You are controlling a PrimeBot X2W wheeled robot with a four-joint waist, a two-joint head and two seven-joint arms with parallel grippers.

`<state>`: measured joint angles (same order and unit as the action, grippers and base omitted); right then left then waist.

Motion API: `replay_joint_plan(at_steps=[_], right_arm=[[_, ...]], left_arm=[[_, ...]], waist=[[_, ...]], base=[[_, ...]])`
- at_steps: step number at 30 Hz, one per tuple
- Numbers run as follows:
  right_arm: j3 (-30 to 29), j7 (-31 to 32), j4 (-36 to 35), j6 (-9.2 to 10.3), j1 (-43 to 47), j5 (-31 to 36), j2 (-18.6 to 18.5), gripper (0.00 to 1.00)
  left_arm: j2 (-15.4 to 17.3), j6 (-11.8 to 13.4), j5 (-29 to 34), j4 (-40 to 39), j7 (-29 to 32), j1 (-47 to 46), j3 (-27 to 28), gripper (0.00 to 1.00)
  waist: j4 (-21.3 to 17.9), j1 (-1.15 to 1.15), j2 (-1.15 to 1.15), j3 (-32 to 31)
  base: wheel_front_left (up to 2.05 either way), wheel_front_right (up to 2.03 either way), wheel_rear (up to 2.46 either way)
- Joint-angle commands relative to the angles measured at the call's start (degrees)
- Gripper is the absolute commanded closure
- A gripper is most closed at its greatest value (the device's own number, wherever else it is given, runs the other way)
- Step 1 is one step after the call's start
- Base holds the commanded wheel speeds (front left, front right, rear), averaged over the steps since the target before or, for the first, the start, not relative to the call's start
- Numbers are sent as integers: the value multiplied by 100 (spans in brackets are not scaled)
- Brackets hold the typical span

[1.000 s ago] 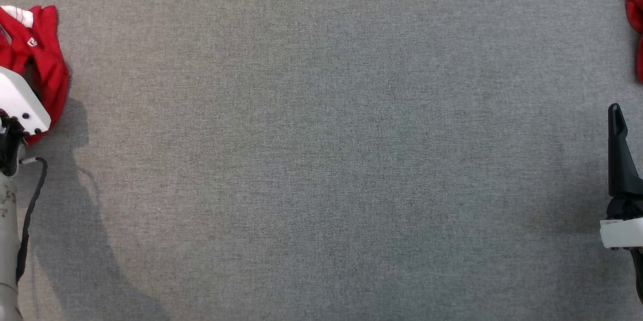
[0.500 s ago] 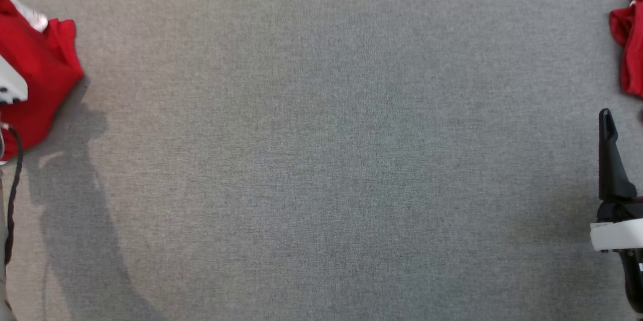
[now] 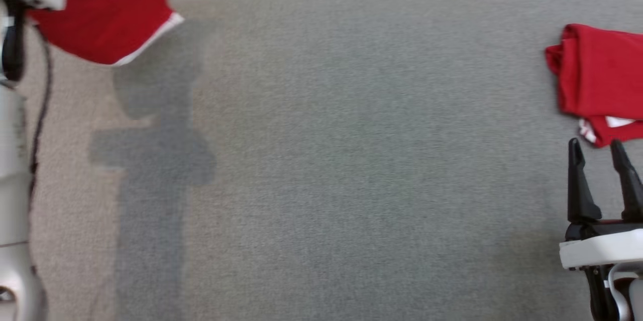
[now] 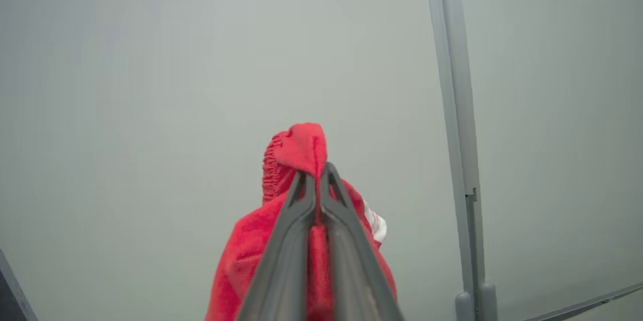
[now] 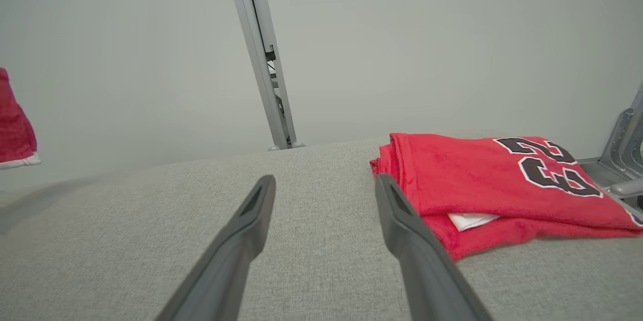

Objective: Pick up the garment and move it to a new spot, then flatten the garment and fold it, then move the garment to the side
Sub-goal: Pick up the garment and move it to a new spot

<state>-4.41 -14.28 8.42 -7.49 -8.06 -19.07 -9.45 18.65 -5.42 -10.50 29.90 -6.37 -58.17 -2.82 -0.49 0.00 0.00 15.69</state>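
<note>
Red garment (image 4: pixel 296 147) with white trim, bunched, hangs above the far left of the grey fabric table (image 3: pixel 351 160), my left gripper (image 4: pixel 317 174) clamped tight on it. Folded jersey (image 3: pixel 603 70), red with black 23, lies far right. My right gripper (image 3: pixel 596 145) is just beside it, fingers apart. Two red pieces total.

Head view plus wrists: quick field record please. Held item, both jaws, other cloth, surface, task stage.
held item: red garment, white trim, hanging above the table at far left
left jaws: shut on red garment, pinching a gathered edge
right jaws: open, empty, near the table
other cloth: folded red jersey, dark numerals on top, lying at the table's right, just beyond the right jaws
surface: grey fabric table
task stage: garment picked up, not yet set down
</note>
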Motion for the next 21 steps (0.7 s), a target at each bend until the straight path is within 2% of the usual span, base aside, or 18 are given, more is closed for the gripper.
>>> replay_joint_plan(at_steps=[1,8,14,17,21], right_arm=[[26,-64,54,-1,27,-21,20,0],[-34,-99,292,-1,88,-75,231,0],[-172,-102,286,-1,220,-67,352,0],[-173,-103,280,-1,287,-30,392,0],[-194,-104,251,-1,331,-6,413,0]], left_arm=[[-86,-39,-2,-133,73,-80,-89,100],[-689,-119,-87,-715,440,-187,-750,100],[-1329,-136,-279,-740,438,-19,-1298,100],[-1492,-121,-434,-663,379,128,-1622,100],[-1551,24,-777,-665,227,401,-2091,100]], waist=[[-204,0,0,-154],[-735,0,0,-407],[-1098,0,0,-583],[-1210,0,0,-623],[-1273,0,0,-638]], base=[[0,0,0],[0,0,0],[0,0,0],[0,0,0],[0,0,0]])
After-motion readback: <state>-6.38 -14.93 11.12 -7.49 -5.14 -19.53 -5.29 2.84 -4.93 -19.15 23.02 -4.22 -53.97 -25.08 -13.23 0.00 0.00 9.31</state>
